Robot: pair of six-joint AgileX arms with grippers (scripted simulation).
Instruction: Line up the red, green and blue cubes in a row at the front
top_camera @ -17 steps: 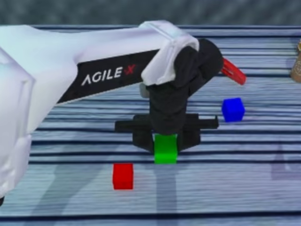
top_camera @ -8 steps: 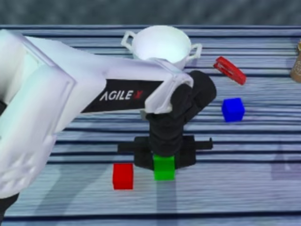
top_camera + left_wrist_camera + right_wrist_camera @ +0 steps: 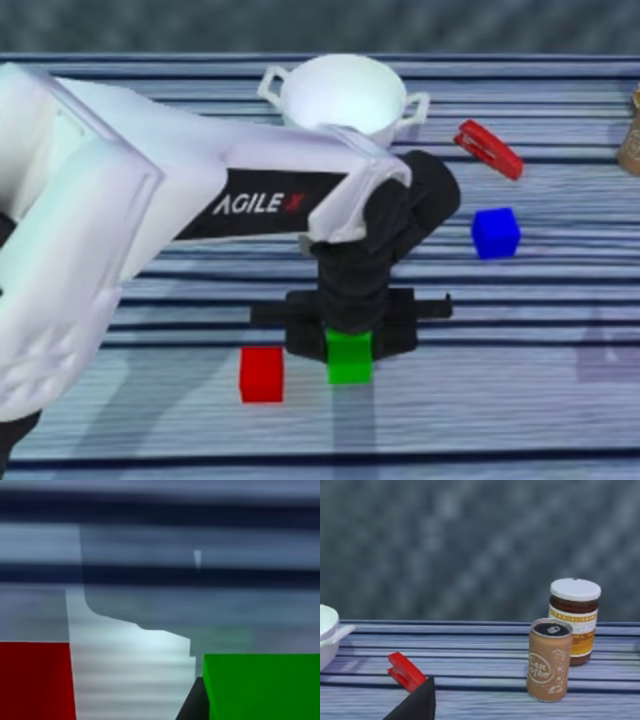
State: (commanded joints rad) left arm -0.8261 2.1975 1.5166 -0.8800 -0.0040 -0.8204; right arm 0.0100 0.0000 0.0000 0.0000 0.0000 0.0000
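**Left end effector low over the green cube, front row half built**

The left end effector (image 3: 350,335) is down at the front of the bench (image 3: 500,400), its black body right over the green cube (image 3: 349,358), whose front half shows from under it. The fingers are hidden from above and only one dark tip shows in the left wrist view, so I cannot tell whether the cube is gripped or already let go. In that wrist view the green cube (image 3: 262,686) sits close under the camera, with the red cube (image 3: 35,680) to one side and bare bench between them.

The red cube (image 3: 261,374) rests just beside the green one toward the left, slightly nearer the front edge, apart from it. The blue cube (image 3: 496,232) lies farther back and to the right, well apart from both, so it probably has to come forward to close the row.

These cubes look small, rigid and light, with glossy faces that may be slippery. A hold across two opposite flat sides, square to the faces and centred, should suit best; a corner grip would likely twist them.

Behind the arm stand a white bowl (image 3: 340,95) and a red stapler-like object (image 3: 488,149). The right arm is parked off to the right; its wrist view shows a coffee can (image 3: 549,660) and a jar (image 3: 574,617) at the back.
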